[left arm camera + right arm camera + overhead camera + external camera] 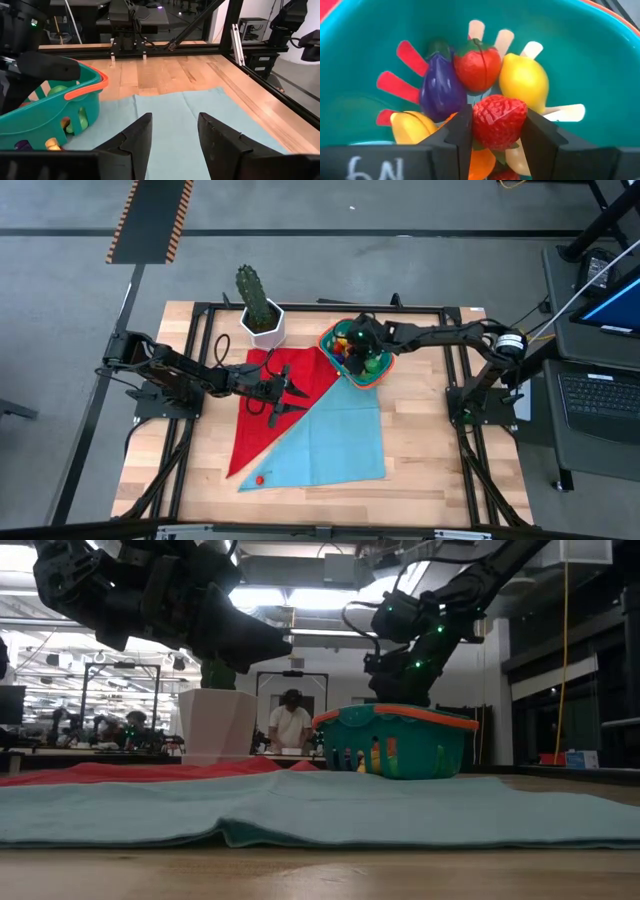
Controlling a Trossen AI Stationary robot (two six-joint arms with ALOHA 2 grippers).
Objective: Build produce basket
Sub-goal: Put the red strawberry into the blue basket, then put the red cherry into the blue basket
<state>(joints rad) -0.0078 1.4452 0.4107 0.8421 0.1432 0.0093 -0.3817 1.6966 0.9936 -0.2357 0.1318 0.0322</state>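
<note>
Strawberry: pinched between right gripper jaws, low inside teal basket above eggplant, tomato, lemon. Probably light, stiff, slick plastic; best gripped across its broad middle. Left gripper over red cloth, jaws spread, empty.

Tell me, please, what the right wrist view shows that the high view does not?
Only the right wrist view shows the basket's contents clearly: a strawberry between the right hand's fingers, with an eggplant, a tomato and a lemon below it.

Only the high view shows the layout: the left hand over the red cloth, the blue cloth with one red berry on it, and the cactus pot.

Both show the teal basket with the right hand over it.
</note>
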